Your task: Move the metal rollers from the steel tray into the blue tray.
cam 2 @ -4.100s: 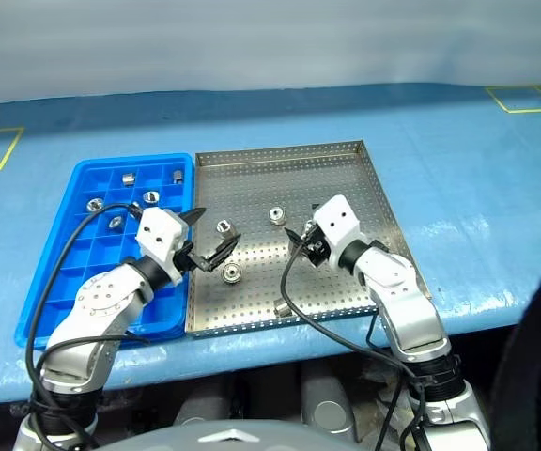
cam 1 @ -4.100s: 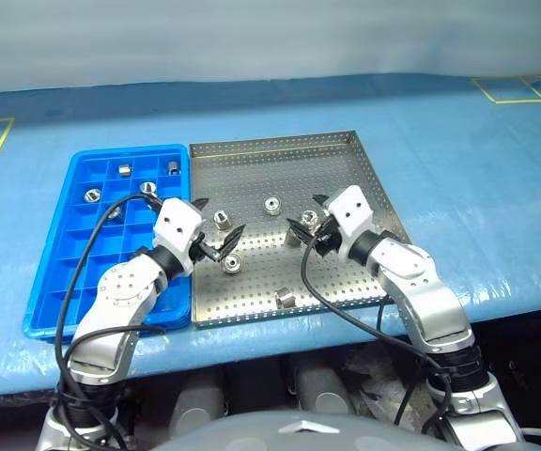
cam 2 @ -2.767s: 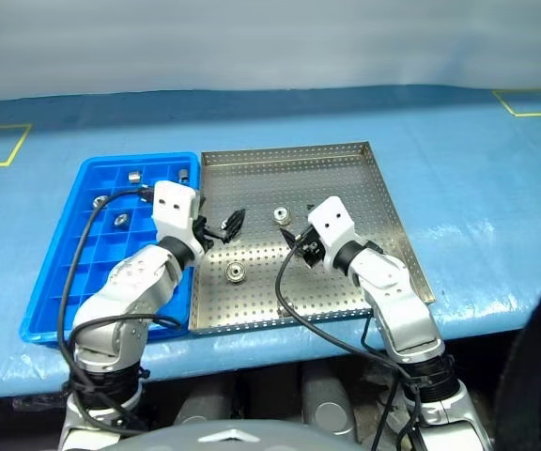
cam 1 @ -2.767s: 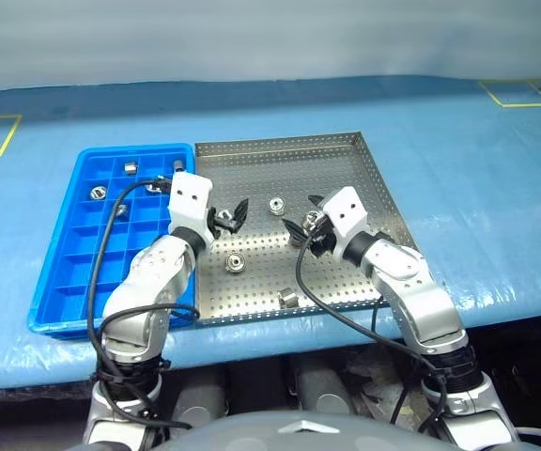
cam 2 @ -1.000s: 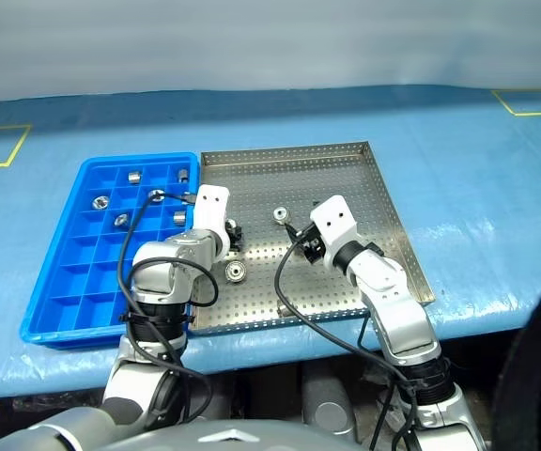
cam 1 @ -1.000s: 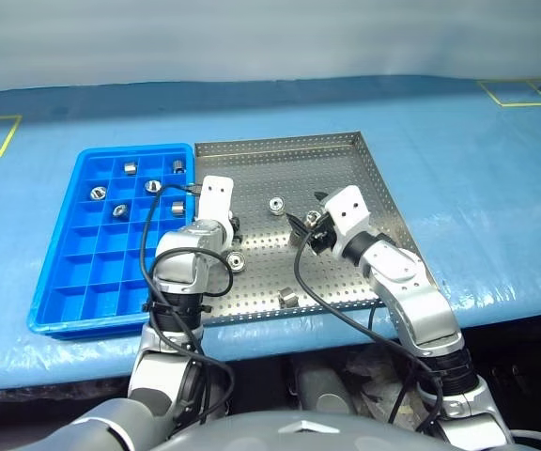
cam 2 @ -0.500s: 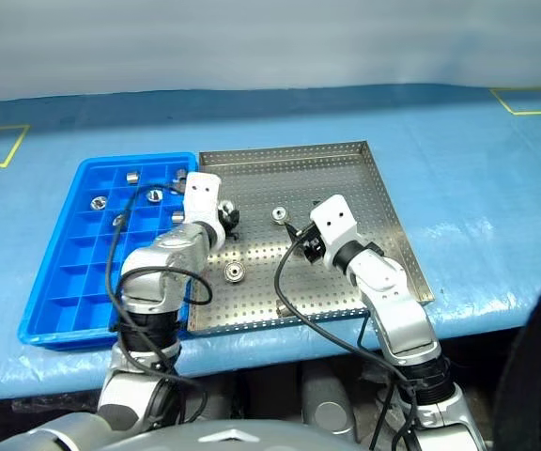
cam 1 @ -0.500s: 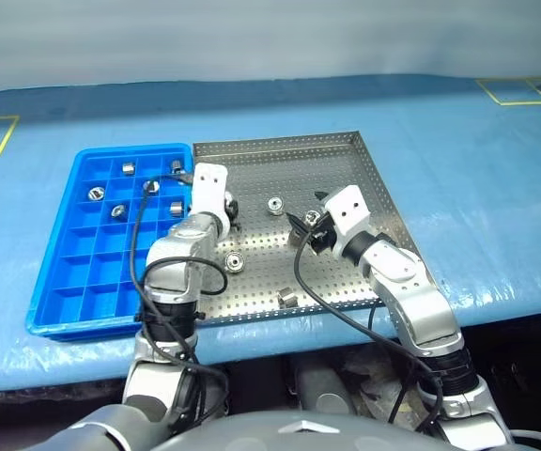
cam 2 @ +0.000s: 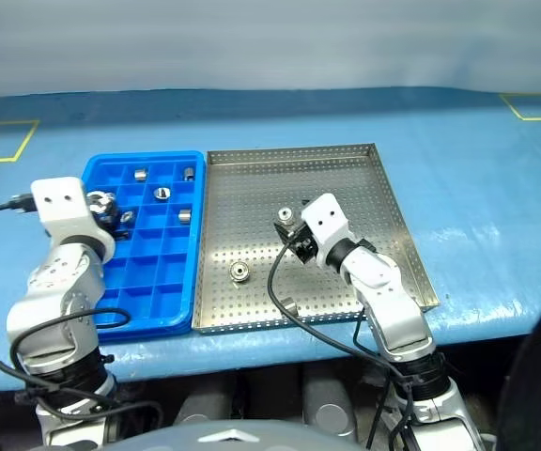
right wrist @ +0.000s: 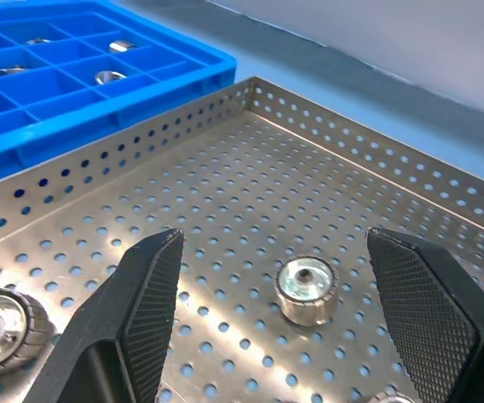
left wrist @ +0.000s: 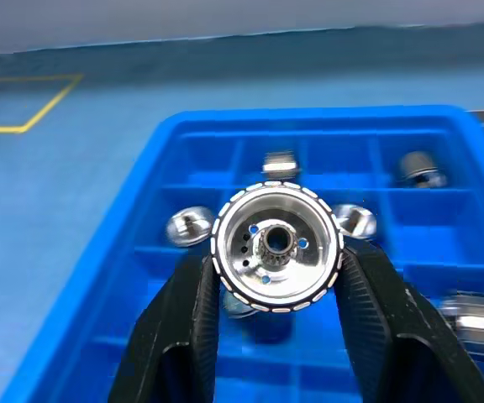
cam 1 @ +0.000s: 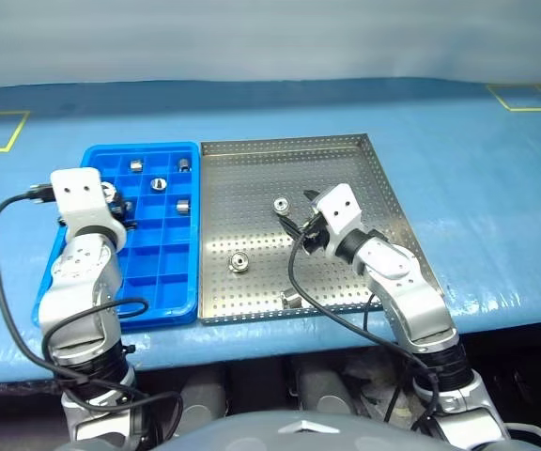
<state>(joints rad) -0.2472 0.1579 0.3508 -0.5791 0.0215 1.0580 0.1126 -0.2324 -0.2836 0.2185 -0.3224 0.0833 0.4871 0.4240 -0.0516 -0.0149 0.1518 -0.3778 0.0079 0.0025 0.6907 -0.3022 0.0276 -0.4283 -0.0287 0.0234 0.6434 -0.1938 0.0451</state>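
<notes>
The steel tray (cam 1: pixel 364 169) is lying on the blue table (cam 1: pixel 477 160), its left rim touching the blue tray (cam 1: pixel 92 155). At least four rollers are sitting loose on the steel tray's perforated floor: one (cam 1: pixel 281 204) toward the middle, one (cam 1: pixel 239 262) nearer the blue tray and the front, one (cam 1: pixel 290 301) close to the front rim, and one by the right gripper, mostly hidden by it. The blue tray is holding several rollers in its far compartments, among them one (cam 1: pixel 136 167) in the back row, another (cam 1: pixel 184 165) in that row next to the steel tray, one (cam 1: pixel 159 184) a row nearer, and one (cam 1: pixel 183 204) nearer again. The left gripper (left wrist: pixel 277 277) is hovering over the blue tray's far left part, clenched on a roller (left wrist: pixel 277 243) that is sitting between its two fingers, hole facing the wrist camera. The right gripper (right wrist: pixel 284 277) is hanging over the steel tray's middle with its fingers spread and nothing between them; the middle roller is lying on the floor just beyond the gap between them.
</notes>
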